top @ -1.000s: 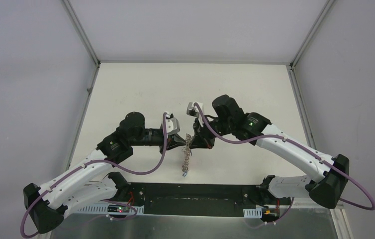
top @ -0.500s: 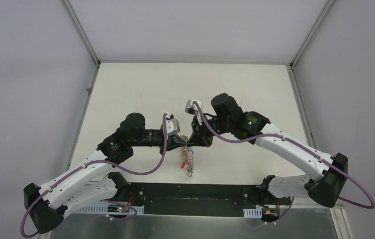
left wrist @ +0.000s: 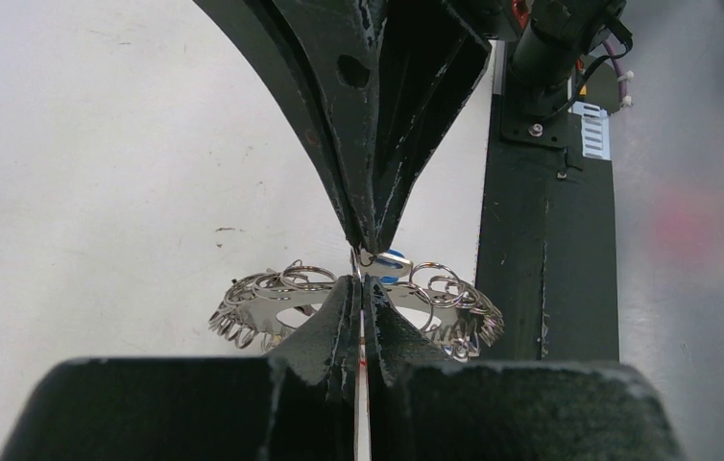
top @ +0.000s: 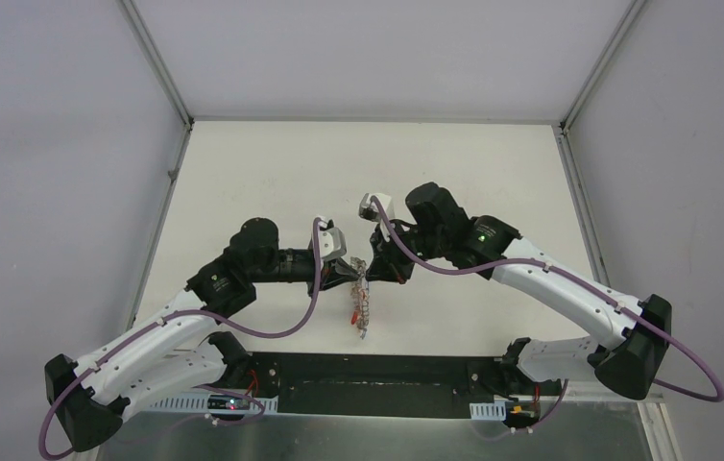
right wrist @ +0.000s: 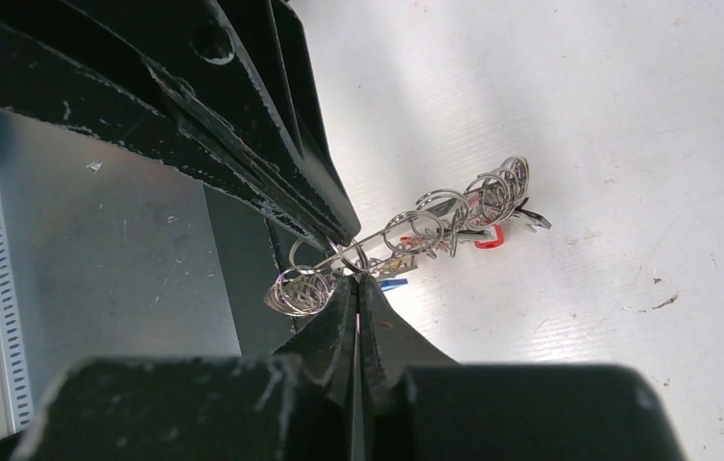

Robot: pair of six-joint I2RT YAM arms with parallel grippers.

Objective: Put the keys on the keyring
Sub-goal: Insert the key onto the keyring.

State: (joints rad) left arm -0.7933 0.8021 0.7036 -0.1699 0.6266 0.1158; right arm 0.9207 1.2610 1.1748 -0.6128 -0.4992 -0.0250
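Observation:
The keyring (top: pixel 362 305) hangs off the table between both grippers at mid-table, a grey ring fringed with small silver rings and keys. My left gripper (left wrist: pixel 360 280) is shut on the keyring's (left wrist: pixel 272 300) near edge. My right gripper (right wrist: pixel 356 277) meets it tip to tip, shut on the small ring of a blue-headed key (left wrist: pixel 393 259) right at the keyring (right wrist: pixel 454 206). In the right wrist view the blue head (right wrist: pixel 392 284) pokes out beside my fingertips and a red head (right wrist: pixel 488 237) hangs further along. In the top view the left gripper (top: pixel 356 279) and right gripper (top: pixel 369 274) nearly touch.
The white table (top: pixel 272 173) is walled by grey panels with metal posts at the back corners. A black base rail (top: pixel 368 379) runs along the near edge just below the hanging keyring, with a grey metal ledge (right wrist: pixel 99 240) beyond it.
The right gripper has shifted slightly left and closed up against the left gripper. The keyring's hanging end has swung a little and now hangs shorter and straighter.

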